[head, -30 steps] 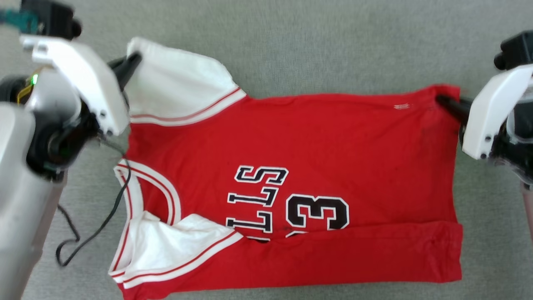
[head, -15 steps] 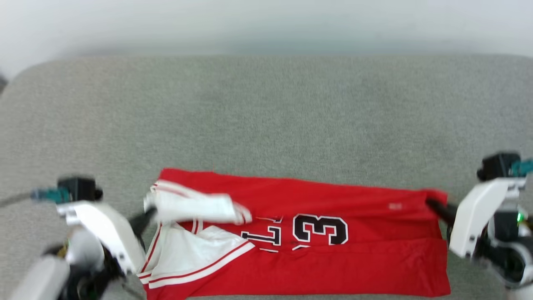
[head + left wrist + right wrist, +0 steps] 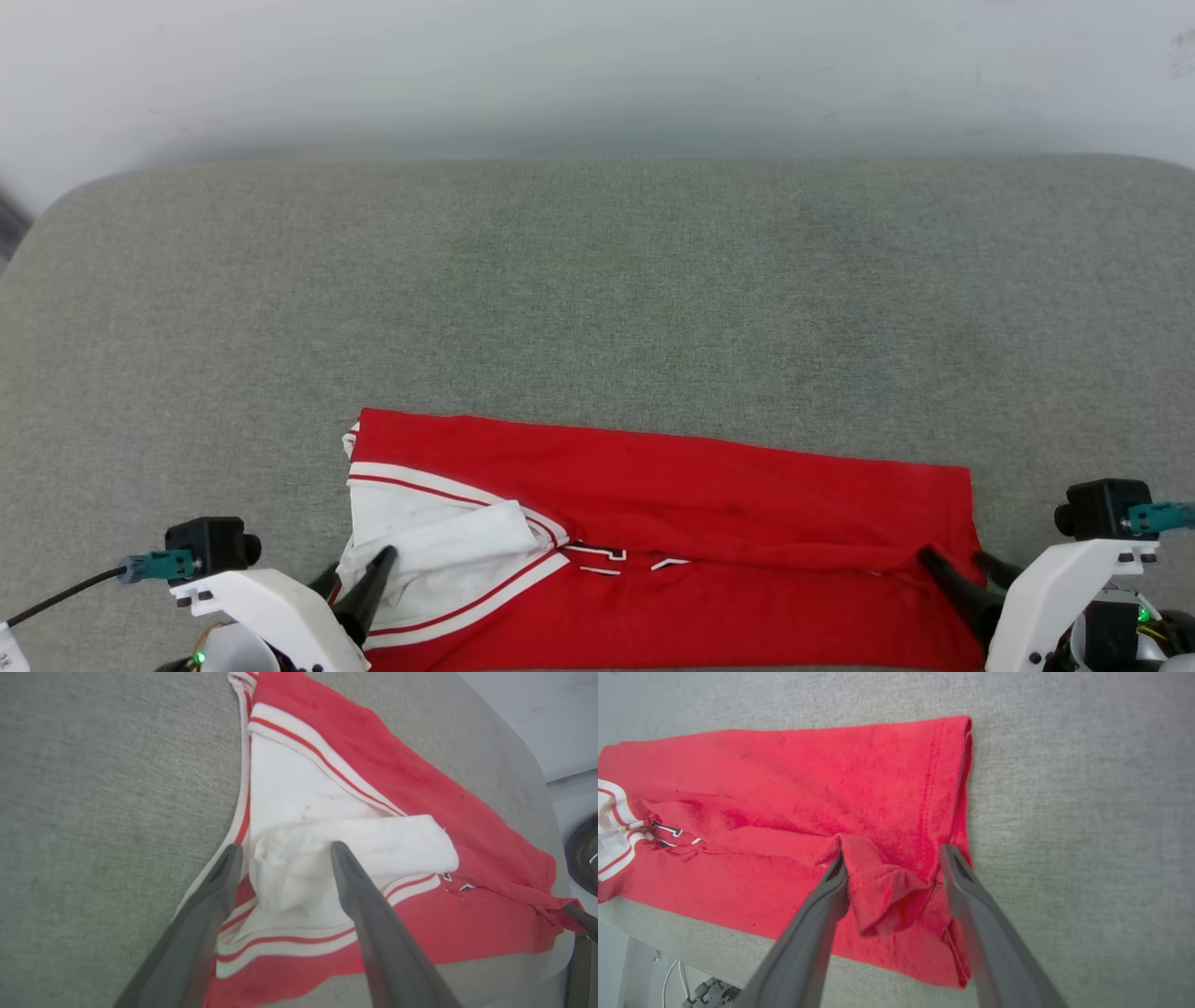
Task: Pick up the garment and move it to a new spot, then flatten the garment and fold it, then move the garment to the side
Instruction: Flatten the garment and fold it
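Garment (image 3: pixel 709 485) lies folded at bottom centre of the head view; left gripper (image 3: pixel 285 849) and right gripper (image 3: pixel 893 854) spread wide, gripping nothing; it bunches between both, so lifting away, you may snag it and undo the fold.

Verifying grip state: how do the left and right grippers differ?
The left gripper straddles the bunched white sleeve; the right gripper straddles a raised red hem corner. The left gripper sits at the sleeve end of the garment, the right gripper at its hem end. Both stand open, cloth loose between the fingers.
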